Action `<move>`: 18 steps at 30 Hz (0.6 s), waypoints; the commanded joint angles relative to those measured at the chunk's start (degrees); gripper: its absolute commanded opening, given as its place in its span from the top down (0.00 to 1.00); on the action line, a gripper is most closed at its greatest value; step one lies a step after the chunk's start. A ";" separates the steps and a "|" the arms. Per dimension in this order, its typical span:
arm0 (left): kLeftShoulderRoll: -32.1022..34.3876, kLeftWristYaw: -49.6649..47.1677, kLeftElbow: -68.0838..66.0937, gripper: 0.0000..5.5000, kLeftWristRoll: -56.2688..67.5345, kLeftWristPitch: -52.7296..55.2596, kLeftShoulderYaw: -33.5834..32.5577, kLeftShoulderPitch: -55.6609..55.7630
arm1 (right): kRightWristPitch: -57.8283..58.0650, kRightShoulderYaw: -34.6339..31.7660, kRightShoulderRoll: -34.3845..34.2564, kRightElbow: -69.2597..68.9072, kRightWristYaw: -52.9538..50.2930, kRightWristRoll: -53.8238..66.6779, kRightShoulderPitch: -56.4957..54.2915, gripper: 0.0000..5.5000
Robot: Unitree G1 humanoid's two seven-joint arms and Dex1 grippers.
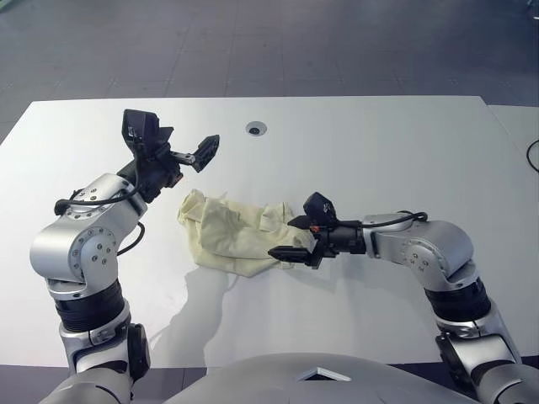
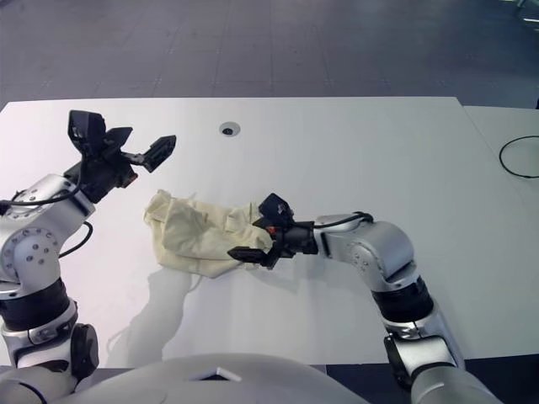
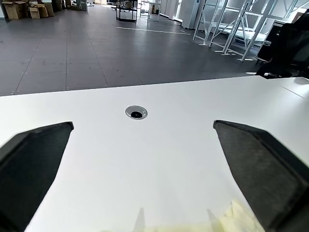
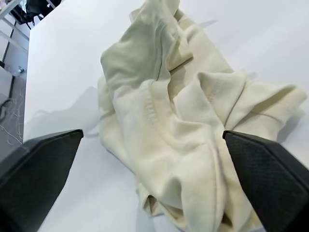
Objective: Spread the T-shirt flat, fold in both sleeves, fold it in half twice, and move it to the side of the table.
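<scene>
The T-shirt (image 1: 236,236) lies crumpled in a heap near the middle of the desk (image 1: 379,151), pale yellow, folded over itself in several layers. It looks light, soft and limp: it will sag from any hold, keep no shape of its own, and drag its loose layers along the surface. It is not fragile, but a pinch into the thick of the heap would likely catch several layers at once and lift the whole wad.

The right gripper (image 1: 290,237) sits low at the shirt's right end, its fingers (image 4: 260,179) spread wide with cloth between them and nothing clasped. The left gripper (image 1: 185,141) hangs raised above the desk beyond the shirt's left end, also spread and empty.

A stitched edge (image 4: 150,108) shows in the right wrist view. Such a seam or hem is probably the best hold, one layer at each end, so both arms can pull the cloth apart
</scene>
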State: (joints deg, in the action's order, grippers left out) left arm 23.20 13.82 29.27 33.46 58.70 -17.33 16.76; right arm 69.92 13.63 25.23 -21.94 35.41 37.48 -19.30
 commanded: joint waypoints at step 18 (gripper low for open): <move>-0.41 -2.38 -1.80 0.02 -0.76 0.10 0.43 0.29 | 3.02 0.29 -3.16 2.37 -2.07 0.45 -0.81 0.07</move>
State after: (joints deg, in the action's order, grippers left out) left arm 23.10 12.28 28.54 33.36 58.59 -17.23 16.55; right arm 72.22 14.16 22.81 -20.17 34.07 37.76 -19.33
